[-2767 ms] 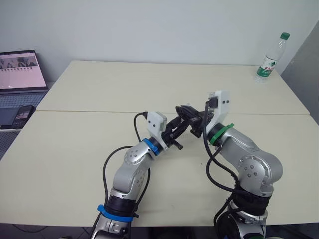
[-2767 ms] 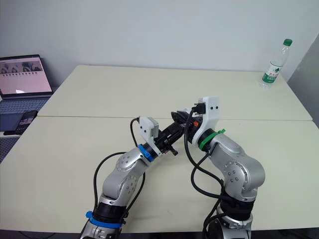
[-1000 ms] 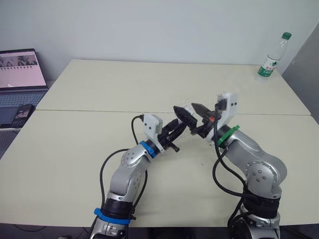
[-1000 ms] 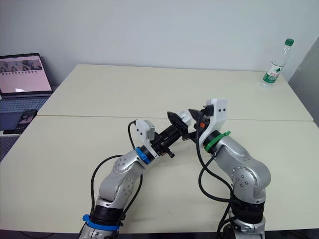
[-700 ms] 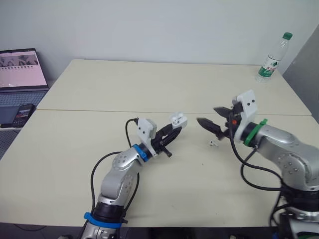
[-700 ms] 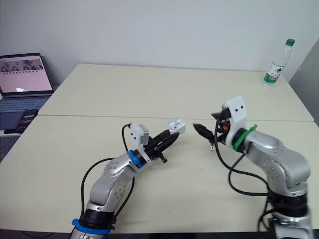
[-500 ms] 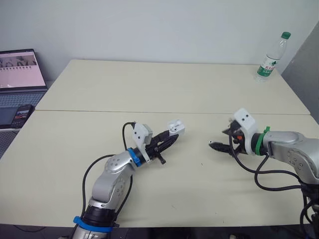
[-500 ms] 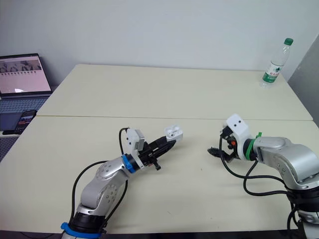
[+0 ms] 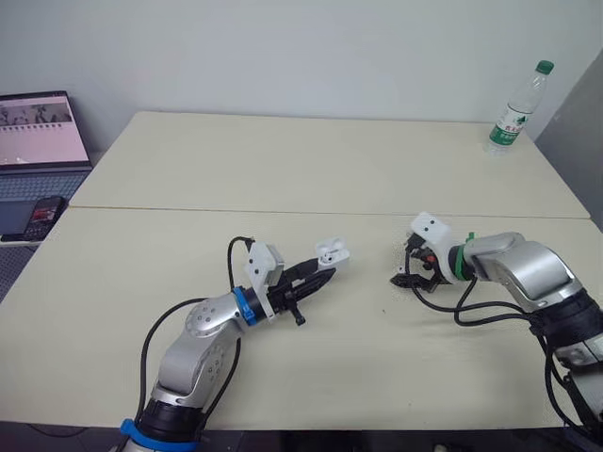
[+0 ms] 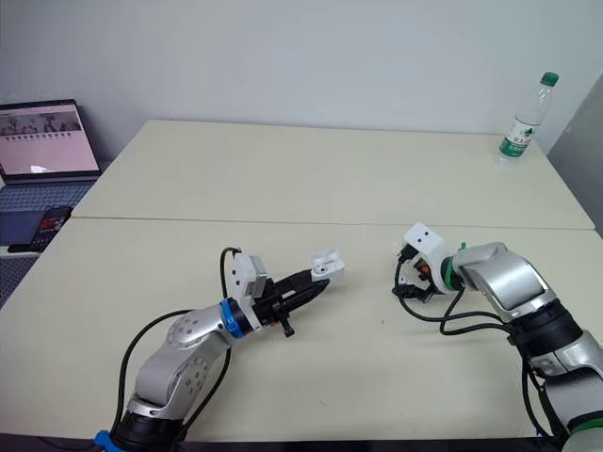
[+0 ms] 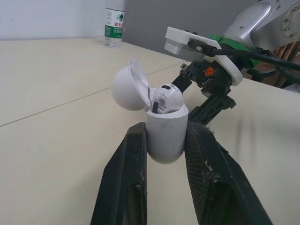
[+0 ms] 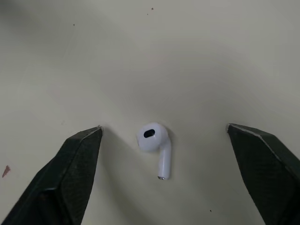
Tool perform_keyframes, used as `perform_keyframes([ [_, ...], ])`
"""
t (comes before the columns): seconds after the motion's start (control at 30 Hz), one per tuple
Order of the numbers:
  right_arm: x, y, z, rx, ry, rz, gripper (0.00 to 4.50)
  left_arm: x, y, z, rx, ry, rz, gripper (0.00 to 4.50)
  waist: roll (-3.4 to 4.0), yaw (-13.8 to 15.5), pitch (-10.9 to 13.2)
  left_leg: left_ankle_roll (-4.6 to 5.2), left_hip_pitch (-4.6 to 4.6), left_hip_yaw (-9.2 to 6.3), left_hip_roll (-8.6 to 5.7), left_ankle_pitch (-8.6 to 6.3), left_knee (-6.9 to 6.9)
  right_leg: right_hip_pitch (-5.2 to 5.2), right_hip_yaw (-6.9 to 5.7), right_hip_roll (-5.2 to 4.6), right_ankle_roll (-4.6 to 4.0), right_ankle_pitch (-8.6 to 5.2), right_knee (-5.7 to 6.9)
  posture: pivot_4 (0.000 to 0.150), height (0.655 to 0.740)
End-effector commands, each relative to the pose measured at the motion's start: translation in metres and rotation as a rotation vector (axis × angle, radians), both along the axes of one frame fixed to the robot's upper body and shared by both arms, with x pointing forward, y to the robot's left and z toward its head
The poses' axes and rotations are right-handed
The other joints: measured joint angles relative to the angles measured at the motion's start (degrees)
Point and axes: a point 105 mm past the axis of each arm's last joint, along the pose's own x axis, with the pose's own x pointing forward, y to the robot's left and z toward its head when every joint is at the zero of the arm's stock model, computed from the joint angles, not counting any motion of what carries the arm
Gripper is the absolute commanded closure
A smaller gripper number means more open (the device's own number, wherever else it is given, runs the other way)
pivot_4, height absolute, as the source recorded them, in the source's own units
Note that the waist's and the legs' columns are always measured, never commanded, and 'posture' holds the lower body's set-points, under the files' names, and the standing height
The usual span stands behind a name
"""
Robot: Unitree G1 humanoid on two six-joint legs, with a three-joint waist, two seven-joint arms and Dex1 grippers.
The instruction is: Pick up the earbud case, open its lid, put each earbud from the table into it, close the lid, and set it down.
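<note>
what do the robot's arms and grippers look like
Silver arms, rounded joints, looping black cables; a blue band at the left wrist, green at the right. White camera blocks behind the left gripper and right gripper, each with two tapered black fingers.

The laptop (image 9: 36,132) is cut off by the left edge of the head views. In the left wrist view, the bottle (image 11: 114,28) is cropped above its label, and the fingers (image 11: 123,178) of the left gripper (image 11: 165,125) hide the sides of the case (image 11: 165,143).

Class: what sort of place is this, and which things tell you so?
Probably an office or lab room: plain pale tables pushed together, an open laptop on a side desk, and a water bottle at the far table corner.
</note>
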Motion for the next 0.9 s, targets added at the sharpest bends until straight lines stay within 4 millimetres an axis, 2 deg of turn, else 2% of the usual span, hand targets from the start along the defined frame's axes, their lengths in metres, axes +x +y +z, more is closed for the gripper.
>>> perform_keyframes([
  [0.03, 0.0, 0.001, 0.008, 0.0, -0.021, 0.029, 1.35, -0.004, -0.002, 0.014, -0.017, -0.057, -0.007, 3.75, 0.0, 0.0, 0.0, 0.0, 0.0, -0.02, 0.01, 0.0, 0.0, 0.0, -0.01, 0.0, 0.0, 0.0, 0.0, 0.15, 0.7362],
  [0.27, -0.009, 0.001, 0.014, -0.012, -0.034, 0.083, 3.97, -0.004, -0.001, 0.013, -0.002, -0.058, -0.026, 3.75, 0.0, 0.0, 0.0, 0.0, 0.0, -0.03, 0.01, 0.0, 0.0, 0.0, -0.02, 0.0, 0.0, 0.0, 0.03, 0.15, 0.7362],
  [0.3, -0.012, 0.002, 0.017, -0.017, -0.04, 0.103, 4.09, -0.004, -0.001, 0.013, 0.0, -0.058, -0.033, 3.75, 0.0, 0.0, 0.0, 0.0, 0.0, -0.03, 0.01, 0.0, 0.0, 0.0, -0.03, 0.0, 0.0, 0.0, 0.03, 0.15, 0.7362],
  [0.43, -0.024, 0.002, 0.025, -0.046, -0.083, 0.23, 4.08, -0.004, -0.003, 0.012, 0.008, -0.059, -0.051, 3.75, 0.01, 0.01, 0.01, 0.0, 0.0, -0.02, -0.01, 0.0, 0.01, 0.0, -0.02, 0.0, 0.0, 0.0, 0.02, 0.15, 0.7362],
  [0.53, -0.046, -0.015, 0.028, -0.14, -0.086, 0.389, 4.08, -0.005, -0.004, 0.012, 0.011, -0.06, -0.069, 3.75, 0.03, 0.27, 0.02, 0.0, 0.0, -0.06, -0.07, 0.0, 0.0, 0.01, -0.08, 0.02, 0.01, -0.01, 0.0, 0.15, 0.7362],
  [0.6, -0.064, -0.029, 0.025, -0.213, -0.063, 0.54, 4.08, -0.006, -0.005, 0.011, 0.013, -0.059, -0.081, 3.75, 0.03, 0.41, 0.03, 0.0, -0.01, -0.06, -0.1, 0.0, 0.0, 0.03, -0.09, 0.01, 0.05, -0.03, -0.03, 0.15, 0.7362],
  [0.67, -0.078, -0.047, 0.019, -0.275, 0.001, 0.614, 4.08, -0.006, -0.006, 0.011, 0.014, -0.057, -0.094, 3.75, 0.02, 0.27, 0.03, 0.01, -0.01, -0.02, -0.11, -0.01, 0.0, 0.04, -0.12, 0.0, 0.07, -0.04, -0.06, 0.15, 0.7362],
  [0.73, -0.083, -0.058, 0.014, -0.308, 0.023, 0.66, 4.08, -0.007, -0.007, 0.01, 0.013, -0.056, -0.101, 3.75, 0.01, -0.03, 0.04, 0.01, 0.03, 0.03, -0.08, -0.01, 0.0, 0.05, -0.12, 0.0, 0.07, -0.04, -0.05, 0.15, 0.7362],
  [0.9, -0.09, -0.061, 0.005, -0.298, 0.012, 0.806, 4.08, -0.007, -0.01, 0.011, 0.013, -0.059, -0.114, 3.75, -0.01, -0.22, 0.07, 0.01, 0.5, 0.25, 0.1, 0.0, 0.0, 0.25, 0.0, 0.04, 0.18, -0.11, 0.12, 0.15, 0.7362],
])
